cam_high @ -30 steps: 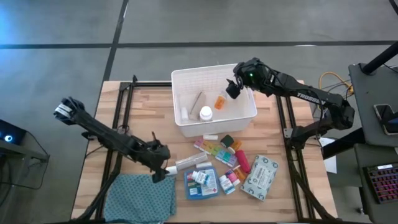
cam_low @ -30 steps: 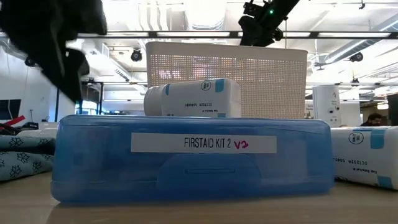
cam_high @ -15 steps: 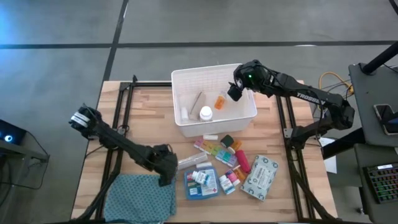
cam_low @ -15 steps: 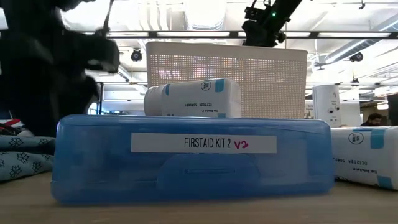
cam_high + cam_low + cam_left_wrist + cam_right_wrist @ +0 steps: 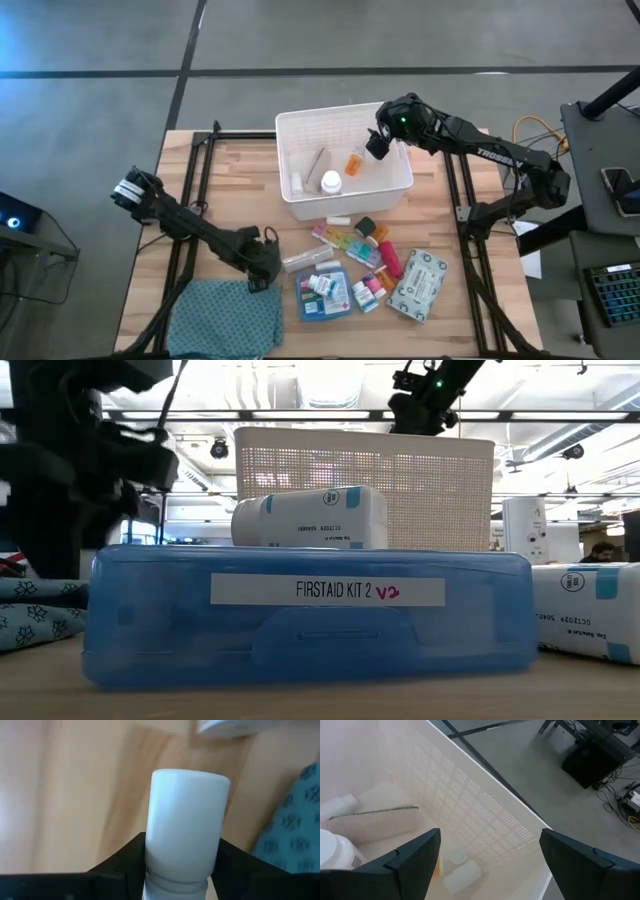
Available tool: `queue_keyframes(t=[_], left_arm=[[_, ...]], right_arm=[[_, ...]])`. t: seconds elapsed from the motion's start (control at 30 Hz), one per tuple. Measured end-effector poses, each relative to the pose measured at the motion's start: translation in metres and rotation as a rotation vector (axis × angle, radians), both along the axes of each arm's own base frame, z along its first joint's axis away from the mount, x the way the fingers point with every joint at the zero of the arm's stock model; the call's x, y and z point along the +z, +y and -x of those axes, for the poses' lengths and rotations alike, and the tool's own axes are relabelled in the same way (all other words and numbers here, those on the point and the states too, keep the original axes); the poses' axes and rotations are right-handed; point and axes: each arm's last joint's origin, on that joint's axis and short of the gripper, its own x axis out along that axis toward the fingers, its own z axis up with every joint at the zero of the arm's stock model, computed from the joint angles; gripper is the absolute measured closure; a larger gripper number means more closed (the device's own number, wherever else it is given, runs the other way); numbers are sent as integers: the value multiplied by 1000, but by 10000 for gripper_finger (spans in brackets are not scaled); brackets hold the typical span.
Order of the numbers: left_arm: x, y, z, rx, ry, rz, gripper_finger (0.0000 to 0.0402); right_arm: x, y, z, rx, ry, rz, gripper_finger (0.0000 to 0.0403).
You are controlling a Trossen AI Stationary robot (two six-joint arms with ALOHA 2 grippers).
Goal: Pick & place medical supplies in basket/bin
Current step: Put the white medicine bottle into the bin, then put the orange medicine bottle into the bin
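My left gripper (image 5: 262, 270) points steeply down at the table's near left, just beyond the teal cloth (image 5: 225, 318). It is shut on a white capped container (image 5: 186, 820). In the high view the gripper hides this item. A pale tube (image 5: 310, 260) lies just to the gripper's right. More supplies rest on the table: the pill organiser (image 5: 345, 243), the blue first-aid box (image 5: 310, 610) and the wipes pack (image 5: 420, 285). My right gripper (image 5: 490, 865) hangs open above the white bin (image 5: 350, 197), which holds a white bottle (image 5: 330, 181) and an orange container (image 5: 354, 161). My left gripper pinches the white container between its two fingers (image 5: 125, 865), at the cap's base (image 5: 172, 870) beside a ridged neck. The fingers come from above, pointing steeply down, and lie across it. Its white cap sticks out past the fingers toward the table's right; whether it rests on the table cannot be seen.
A small white bottle (image 5: 310, 518) lies on top of the first-aid box. Pink and orange containers (image 5: 385, 258) are crowded between the organiser and the wipes pack. Bare wood (image 5: 230, 190) stretches along the table's left side. Black frame rails (image 5: 190, 200) run along both table sides.
My left gripper has come down toward the table and tipped to point more steeply down, shifting slightly toward the table's right, onto the white container. My right gripper has stayed above the bin.
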Motion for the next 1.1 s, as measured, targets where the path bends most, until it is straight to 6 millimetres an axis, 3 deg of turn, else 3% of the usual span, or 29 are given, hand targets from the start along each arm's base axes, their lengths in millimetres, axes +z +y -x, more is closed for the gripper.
queue_keyframes(t=[0.1,0.23,0.4,0.57,0.7,0.77,0.83,0.97,1.03,1.1], left_arm=[[29,7,10,23,8,1,246],[95,19,21,65,-124,-34,246],[180,48,32,261,-565,-426,227],[226,102,7,381,-800,-616,220],[240,159,-24,306,-1057,-508,222],[231,185,-38,312,-1091,-424,217],[211,203,-46,370,-987,-361,202],[189,206,-56,406,-831,-268,155],[191,204,-57,400,-798,-259,131],[205,199,-58,376,-836,-272,112]], right_arm=[[0,0,0,0,-4,2,74],[0,0,0,-1,-5,3,74],[3,-2,-1,-67,-40,35,74],[10,-5,-4,-79,-105,83,74],[12,-6,-5,-79,-127,93,74],[13,-5,-4,-90,-127,78,74],[14,-3,0,-105,-119,52,74],[14,3,11,-123,-73,2,74],[14,8,17,-118,-42,-13,74],[14,13,23,-102,-5,-25,74]])
